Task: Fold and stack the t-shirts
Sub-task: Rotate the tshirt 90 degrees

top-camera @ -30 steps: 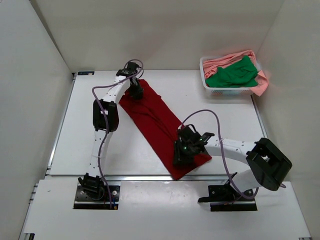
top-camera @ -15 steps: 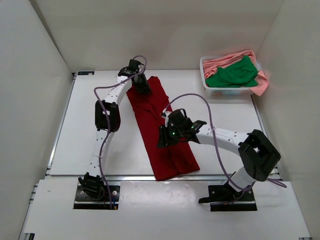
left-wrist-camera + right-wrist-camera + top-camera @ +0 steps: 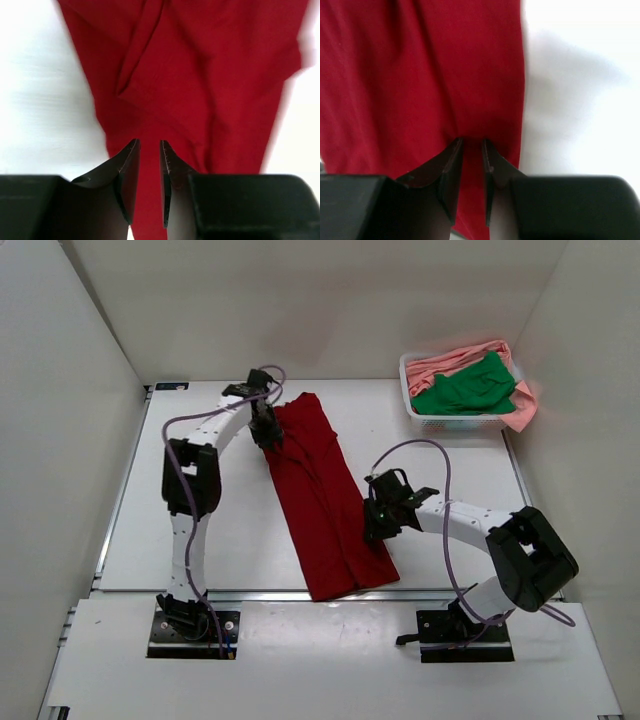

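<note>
The white flat table (image 3: 450,480) is carrying a dark red cloth t-shirt (image 3: 315,485), which is lying as a long narrow band running from the far centre towards the near edge. The white slatted plastic basket (image 3: 450,423) is sitting at the far right corner, holding the bright green cloth t-shirt (image 3: 465,390) on top of the light salmon pink cloth t-shirt (image 3: 445,360). Both are waiting their turn.

The step in hand is looking like squaring up the red band before folding it end to end. Doing it well is calling for both ends to travel together with the cloth taut, so that no crease is dragging.

The left gripper (image 3: 266,428) is working at the band's far left edge. The right gripper (image 3: 375,530) is working at its right edge, nearer the arms. In each wrist view the jaws are standing almost closed, a thin slot between them filled with red cloth, but only the right gripper seems to be pinching the shirt.
</note>
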{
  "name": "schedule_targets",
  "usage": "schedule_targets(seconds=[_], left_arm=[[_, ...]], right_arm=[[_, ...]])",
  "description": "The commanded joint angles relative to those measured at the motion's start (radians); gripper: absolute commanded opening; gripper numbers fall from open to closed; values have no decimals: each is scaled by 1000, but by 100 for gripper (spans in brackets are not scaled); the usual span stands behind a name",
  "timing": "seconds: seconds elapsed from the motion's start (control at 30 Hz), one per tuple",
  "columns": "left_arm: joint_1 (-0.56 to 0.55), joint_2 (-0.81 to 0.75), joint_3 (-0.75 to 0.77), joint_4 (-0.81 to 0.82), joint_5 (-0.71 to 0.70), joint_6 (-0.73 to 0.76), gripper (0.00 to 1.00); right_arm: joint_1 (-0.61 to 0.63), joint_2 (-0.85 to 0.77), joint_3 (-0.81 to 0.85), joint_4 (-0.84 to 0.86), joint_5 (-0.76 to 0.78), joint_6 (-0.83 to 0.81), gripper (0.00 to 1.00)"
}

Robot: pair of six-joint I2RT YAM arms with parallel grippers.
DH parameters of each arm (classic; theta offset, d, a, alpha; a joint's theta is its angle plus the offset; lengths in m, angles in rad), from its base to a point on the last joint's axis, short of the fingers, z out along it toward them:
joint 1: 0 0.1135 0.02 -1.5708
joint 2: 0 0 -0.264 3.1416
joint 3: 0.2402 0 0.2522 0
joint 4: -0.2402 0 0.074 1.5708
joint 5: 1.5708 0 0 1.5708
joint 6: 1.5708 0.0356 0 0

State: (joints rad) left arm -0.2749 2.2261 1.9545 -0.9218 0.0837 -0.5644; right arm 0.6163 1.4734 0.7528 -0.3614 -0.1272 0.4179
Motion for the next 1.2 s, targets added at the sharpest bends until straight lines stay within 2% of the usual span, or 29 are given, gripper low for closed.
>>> schedule_targets(seconds=[0.0,0.07,0.1,0.17,0.27,0.33,0.47,0.53,0.63,0.7,0.77,0.83,0.93,0.97,1.03,1.07,1.13,1.17], left_arm=[[-64,113,24,-77,-54,5,33],[-73,215,114,-118,-61,5,33],[-78,245,198,-138,-67,4,33],[-72,399,383,-248,-49,9,33],[-34,611,810,-377,40,-21,37],[-5,652,824,-387,96,-48,36],[23,517,540,-182,146,-80,36],[36,474,501,-105,180,-115,35],[51,526,647,-92,287,-129,35],[57,537,797,-77,329,-141,36],[59,482,822,-25,385,-163,39],[66,388,752,70,430,-181,39],[69,189,463,132,429,-186,42],[71,106,404,135,421,-171,42],[74,-19,159,83,365,-123,42],[69,-102,89,52,343,-79,42],[57,-223,-181,6,271,-20,42],[42,-314,-263,1,243,9,43]], right_arm=[[32,-5,-50,-5,20,19,19],[54,-15,-84,1,6,61,19],[66,-22,-95,19,-9,80,20],[88,-25,-119,41,-37,117,21],[122,11,-119,61,-57,140,21],[119,47,-107,96,-80,143,21],[109,145,-29,121,-95,110,21],[112,191,29,115,-95,87,20],[99,232,91,95,-77,35,20],[76,238,129,75,-63,-13,20],[57,219,158,35,-36,-50,20],[43,187,207,-8,-15,-76,21],[36,113,235,-79,23,-74,24],[33,101,237,-111,38,-70,24],[25,15,206,-140,46,-47,27],[23,-8,186,-148,25,-41,29],[7,-94,140,-148,-11,-10,42],[2,-113,113,-146,-37,1,44]])
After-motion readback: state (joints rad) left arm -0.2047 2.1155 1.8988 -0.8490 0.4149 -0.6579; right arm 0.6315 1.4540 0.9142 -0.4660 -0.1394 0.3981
